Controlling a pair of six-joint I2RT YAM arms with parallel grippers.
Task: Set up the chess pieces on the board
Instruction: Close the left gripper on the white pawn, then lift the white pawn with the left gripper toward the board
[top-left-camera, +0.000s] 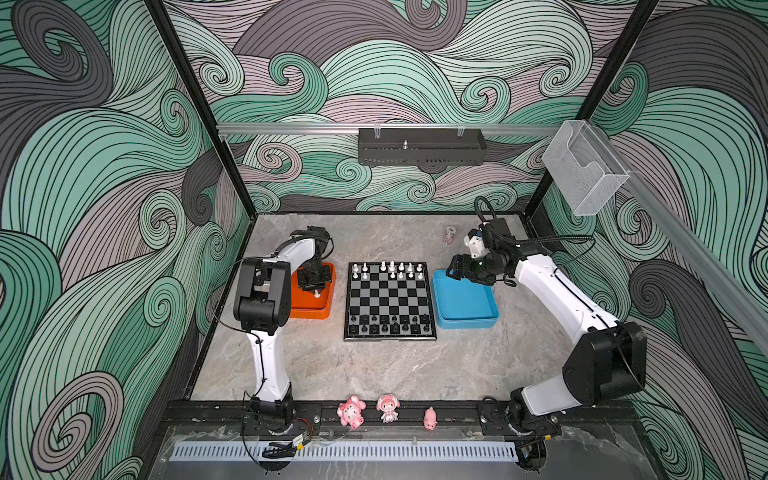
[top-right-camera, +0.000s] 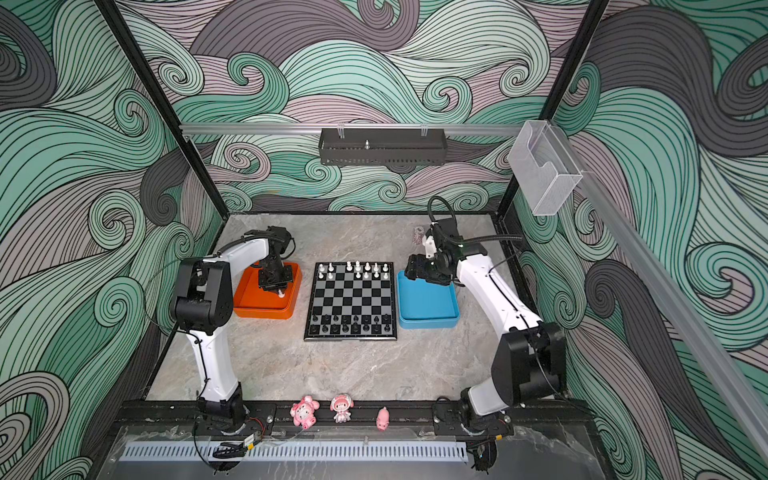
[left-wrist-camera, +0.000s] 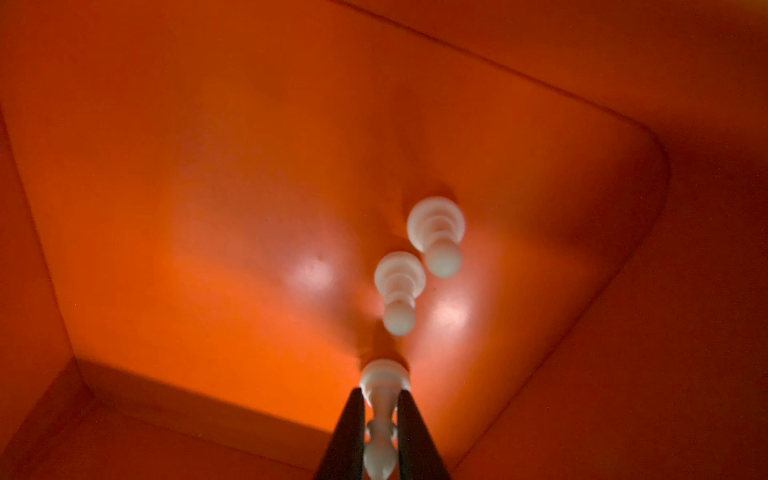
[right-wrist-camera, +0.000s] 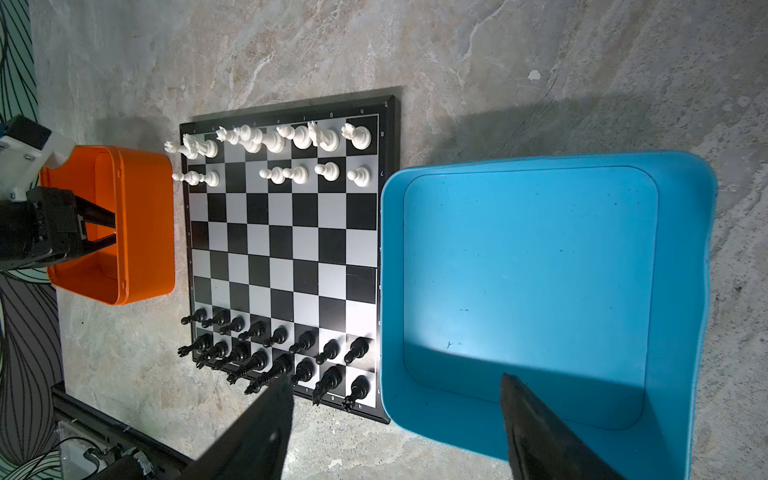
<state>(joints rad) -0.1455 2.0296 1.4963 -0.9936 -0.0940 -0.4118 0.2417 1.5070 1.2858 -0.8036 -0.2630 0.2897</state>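
Closing around one white pawn (left-wrist-camera: 384, 374) at its thin middle: left gripper (left-wrist-camera: 381, 391), inside smooth orange tray (left-wrist-camera: 208, 208) | two more round-headed pawns (left-wrist-camera: 399, 291) nearby | right gripper (right-wrist-camera: 395, 376) wide open, holding nothing, by square blue tray (right-wrist-camera: 528, 270) | checkered board (top-left-camera: 390, 297): thirteen white pieces (top-left-camera: 392, 266), sixteen black pieces (top-left-camera: 384, 328).

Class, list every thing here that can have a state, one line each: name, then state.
left gripper, jaws closing around a white pawn
right gripper, jaws open, empty
orange tray, two loose pawns inside
blue tray, empty
black pieces, both rows full
white pieces on board, pawn row incomplete
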